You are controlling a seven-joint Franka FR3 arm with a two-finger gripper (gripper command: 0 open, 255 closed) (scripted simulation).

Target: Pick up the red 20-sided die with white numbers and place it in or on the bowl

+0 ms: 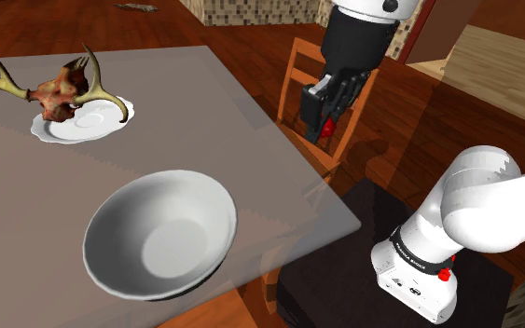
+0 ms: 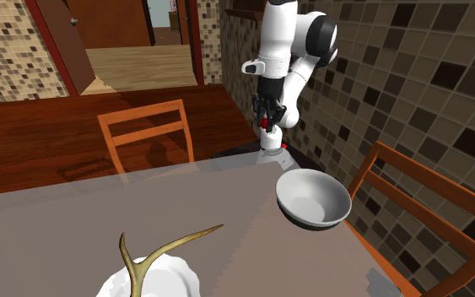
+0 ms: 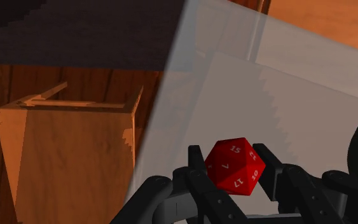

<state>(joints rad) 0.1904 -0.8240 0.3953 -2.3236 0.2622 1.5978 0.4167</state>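
While aloft near the table (image 3: pixel 285 76) edge, fingers (image 3: pixel 198 163) part-closed, tight on the red die (image 3: pixel 236 165)

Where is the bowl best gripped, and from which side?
Grip the bowl by its rim, from above, one jaw inside and one outside. It stands upright and looks too wide to span, while its wall seems thin. The gripper holds the die, so it is not free.

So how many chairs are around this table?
2. A far chair across the table in the second exterior view; a side chair on that view's right, beside the bowl. Others may be hidden.
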